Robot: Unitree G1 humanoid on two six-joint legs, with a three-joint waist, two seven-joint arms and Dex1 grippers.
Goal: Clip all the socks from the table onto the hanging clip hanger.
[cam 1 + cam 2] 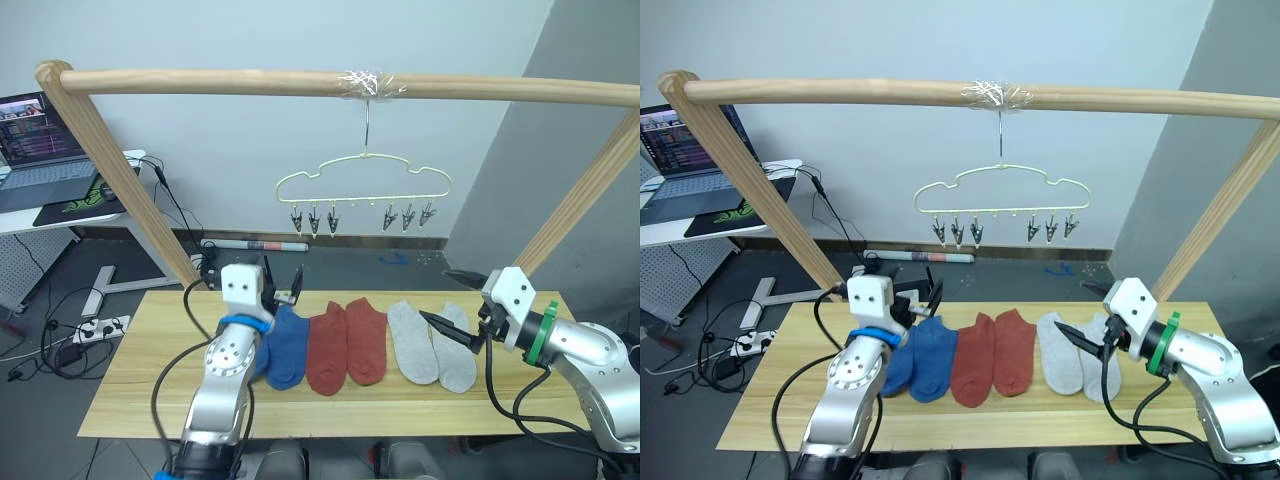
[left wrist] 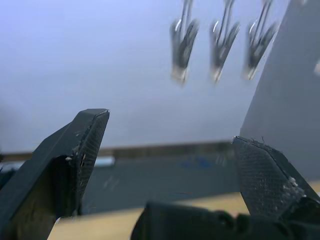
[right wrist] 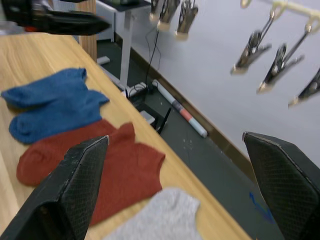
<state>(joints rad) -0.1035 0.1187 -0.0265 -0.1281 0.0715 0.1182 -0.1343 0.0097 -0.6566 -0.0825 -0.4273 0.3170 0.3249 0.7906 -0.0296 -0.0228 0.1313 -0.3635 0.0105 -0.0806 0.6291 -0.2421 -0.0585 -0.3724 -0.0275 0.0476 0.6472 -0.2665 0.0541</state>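
Task not yet begun, by the look of it: all six socks lie flat in a row on the counter (image 1: 770, 400), i.e. blue pair (image 1: 920, 365), rust red pair (image 1: 992, 368), light grey pair (image 1: 1072, 366). Clip hanger (image 1: 363, 185) hangs from the pole w/ every clip bare. Left tool (image 1: 923, 295) and right tool (image 1: 1080, 312) both gape wide, holding nothing, above the socks.
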